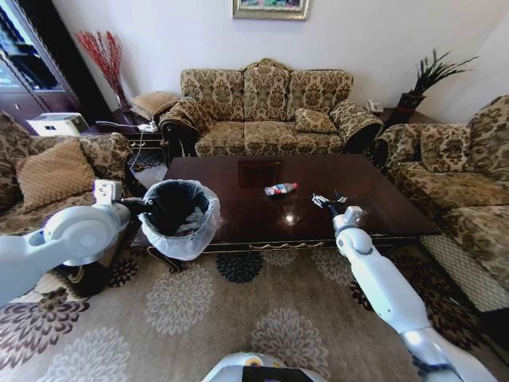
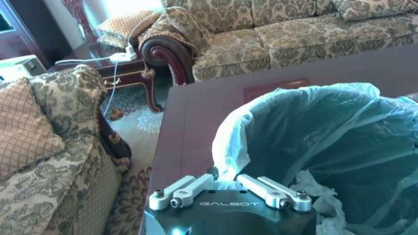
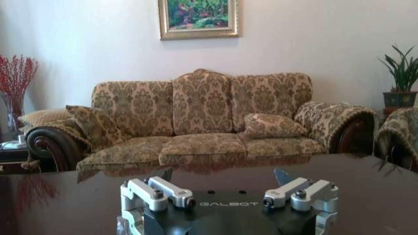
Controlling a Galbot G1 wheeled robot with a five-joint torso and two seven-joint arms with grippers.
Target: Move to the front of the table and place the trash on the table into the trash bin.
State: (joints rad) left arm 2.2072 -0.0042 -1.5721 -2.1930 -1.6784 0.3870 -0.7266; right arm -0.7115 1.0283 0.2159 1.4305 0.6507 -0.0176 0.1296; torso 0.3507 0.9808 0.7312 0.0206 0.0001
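The dark glossy table point(image 1: 382, 203) stands in front of me. A crushed clear bottle with a red-blue label point(image 1: 280, 189) lies near its middle. The trash bin point(image 1: 180, 213), lined with a pale bag point(image 2: 339, 137), is at the table's left end with crumpled white paper point(image 2: 312, 190) inside. My left gripper point(image 1: 148, 204) point(image 2: 225, 179) is shut on its bagged rim. My right gripper point(image 1: 332, 200) point(image 3: 223, 174) hovers low over the table's front right part, open. No trash lies at its fingertips.
A patterned sofa point(image 1: 266, 111) stands behind the table, with armchairs at the left point(image 1: 48, 171) and right point(image 1: 461, 175). A small side table point(image 2: 124, 73) with a cable stands at the back left, a plant point(image 1: 425, 79) at the back right. Patterned carpet point(image 1: 238, 318) lies before the table.
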